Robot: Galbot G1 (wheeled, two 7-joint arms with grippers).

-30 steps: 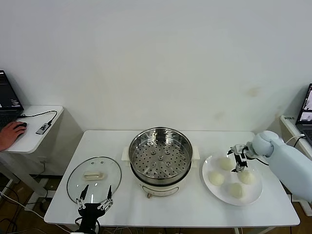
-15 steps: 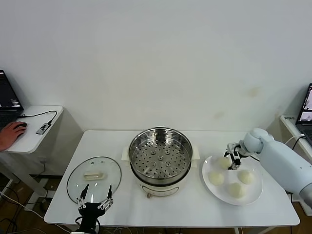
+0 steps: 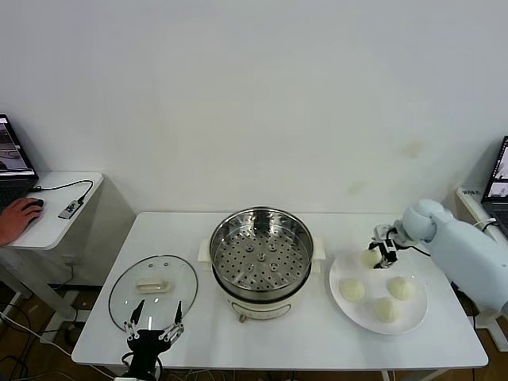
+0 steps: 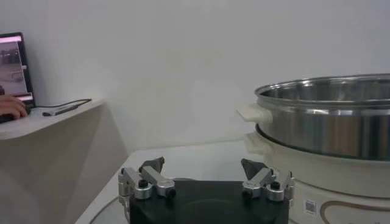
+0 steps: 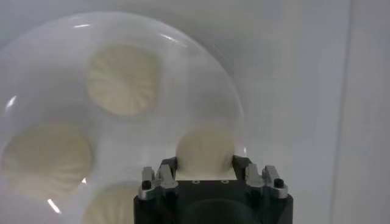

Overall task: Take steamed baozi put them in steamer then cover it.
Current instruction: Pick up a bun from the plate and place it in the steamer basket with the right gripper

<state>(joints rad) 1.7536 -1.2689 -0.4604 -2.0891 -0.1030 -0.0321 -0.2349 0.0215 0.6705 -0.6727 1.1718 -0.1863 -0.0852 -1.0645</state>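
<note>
The right gripper (image 3: pixel 379 252) pinches one steamed baozi (image 3: pixel 370 258) at the plate (image 3: pixel 340 300)'s upper-left rim, right of frame; its fingertips show on either side of the bun. The steamer (image 3: pixel 261 246)'s small label looks unreadable. The left gripper (image 3: pixel 155 320) stays spread at bottom left.

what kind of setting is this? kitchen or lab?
Most likely a lab or test room staged as a kitchen task: a plain white table against a bare wall, holding just a steamer, its glass lid and a plate of buns, with a person's hand on a mouse at a side desk.
</note>
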